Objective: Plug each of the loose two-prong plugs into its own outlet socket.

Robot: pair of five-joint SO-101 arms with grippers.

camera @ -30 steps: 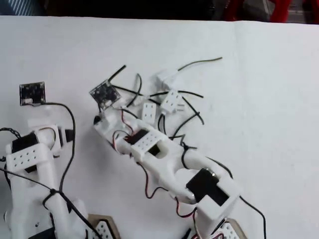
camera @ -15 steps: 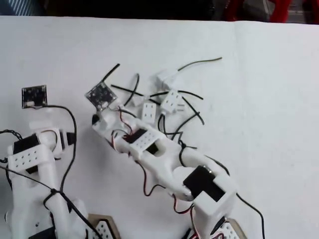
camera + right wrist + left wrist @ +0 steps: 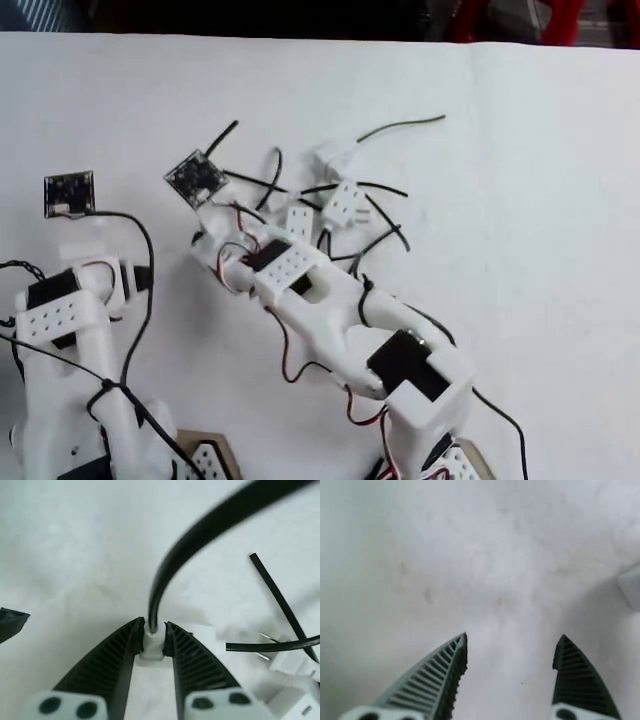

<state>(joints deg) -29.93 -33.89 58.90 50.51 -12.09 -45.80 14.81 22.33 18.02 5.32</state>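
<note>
One white plug [image 3: 151,651] is pinched tight between the fingers of the right gripper [image 3: 152,625], down on the table [image 3: 550,150] a little left of its middle. The plug's black cord [image 3: 200,535] curves up and away from the fingertips.

From above, that gripper [image 3: 205,245] sits just short of a black square piece [image 3: 195,178], which is the right arm's own wrist camera. A second black square piece [image 3: 68,192] is the left arm's wrist camera, near the table's left edge, well apart from the first.

Three more white pieces are bunched near the table's middle among several loose black cords. Two of them are dotted blocks [image 3: 300,222] [image 3: 345,203] lying side by side. The third is a corded plug [image 3: 335,155] towards the far edge. Close beside the held plug, the right wrist camera catches a two-prong plug [image 3: 287,662] with its metal pins bare.

The left gripper [image 3: 512,640] is spread wide over bare tabletop, holding nothing, by the table's left edge.
</note>
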